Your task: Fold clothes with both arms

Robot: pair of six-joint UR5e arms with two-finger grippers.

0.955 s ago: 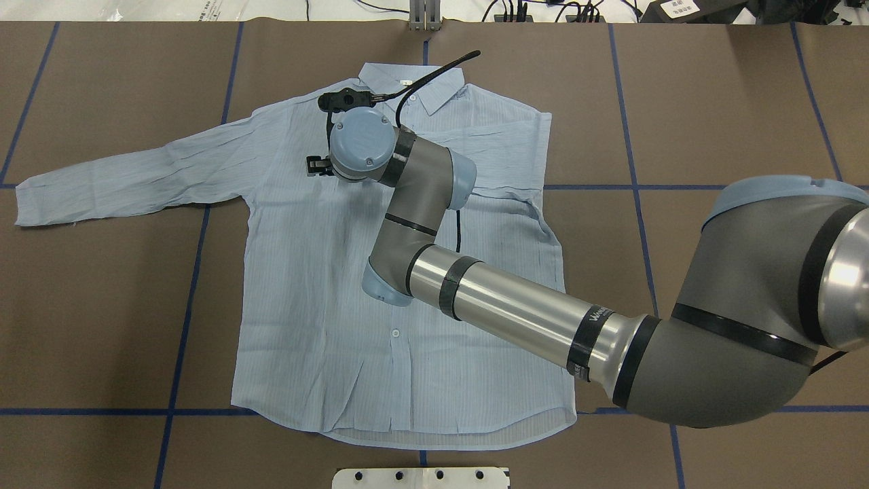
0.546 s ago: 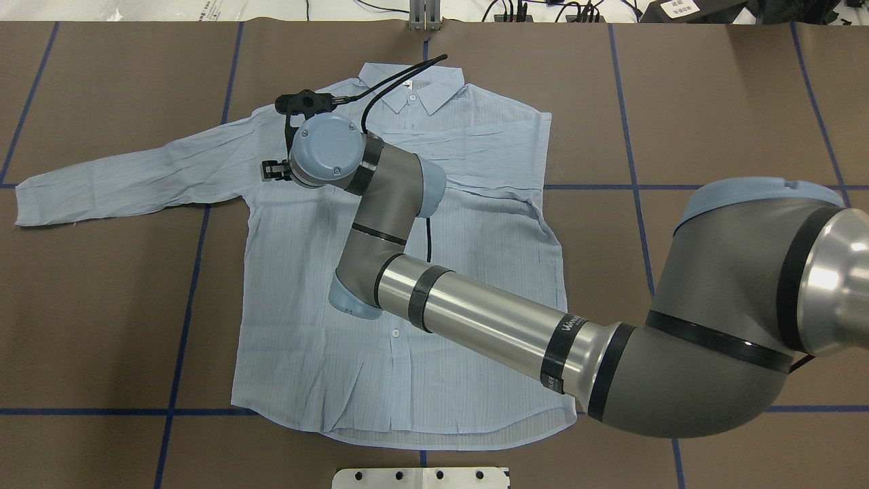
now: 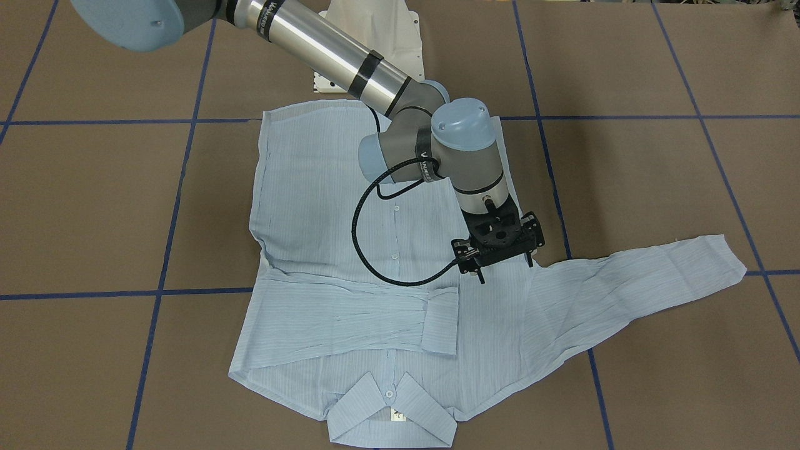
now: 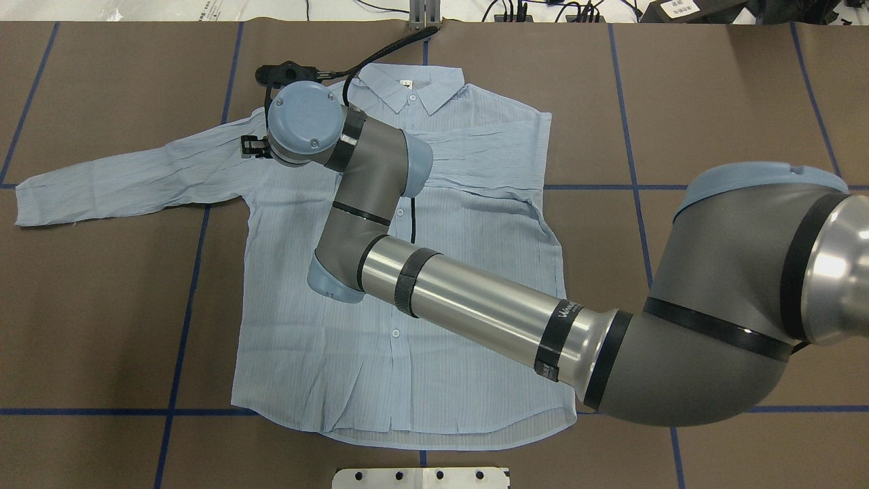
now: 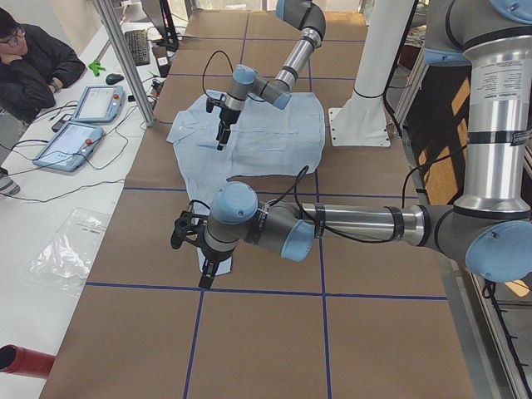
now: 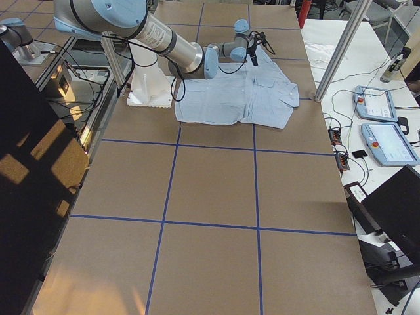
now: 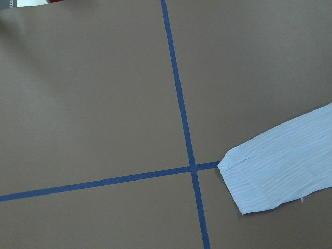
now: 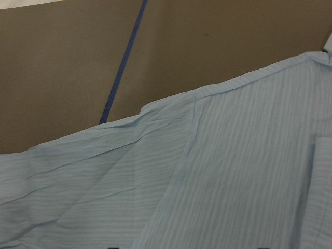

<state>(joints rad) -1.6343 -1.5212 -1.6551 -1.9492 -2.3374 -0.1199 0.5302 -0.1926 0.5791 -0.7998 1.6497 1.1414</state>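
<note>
- The shirt lies flat on the tabletop, front up. There is 1 folded sleeve across the chest and 1 spread sleeve.
- Best next move, as I judge it: pinch the spread sleeve at shoulder and cuff together, then carry it across low and evenly.
- The right arm reaches across the chest. Its right claw hangs over the shoulder seam, fingers apart and empty.
- The left claw hovers by the cuff; it is wide open.

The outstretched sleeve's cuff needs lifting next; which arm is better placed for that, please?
Left, probably. The left gripper hovers near the cuff, which its wrist camera sees close by; the right gripper is over the sleeve's shoulder end, far from the cuff.
</note>
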